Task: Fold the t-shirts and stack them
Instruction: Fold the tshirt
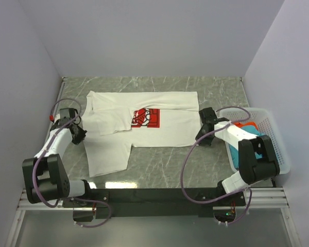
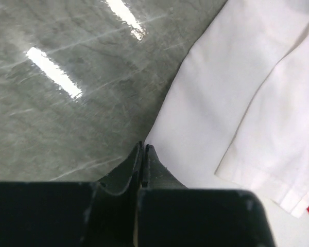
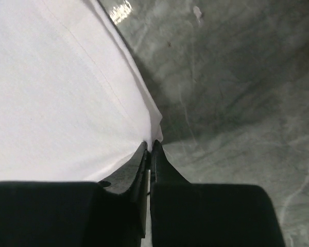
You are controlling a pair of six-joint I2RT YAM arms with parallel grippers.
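A white t-shirt (image 1: 165, 128) with a red square print (image 1: 147, 118) lies spread on the grey marble table, one sleeve folded over its chest. My left gripper (image 1: 81, 136) is at the shirt's left edge. In the left wrist view its jaws (image 2: 144, 146) are shut where the white cloth (image 2: 221, 103) edge runs into them. My right gripper (image 1: 200, 136) is at the shirt's right edge. In the right wrist view it (image 3: 150, 143) is shut on a puckered corner of the white cloth (image 3: 56, 92). A teal t-shirt (image 1: 236, 156) and a red-orange t-shirt (image 1: 242, 125) lie in the basket.
A white mesh basket (image 1: 279, 149) stands at the right edge of the table, close behind my right arm. Grey walls enclose the table on the left, back and right. Bare marble (image 1: 165, 170) shows in front of the shirt.
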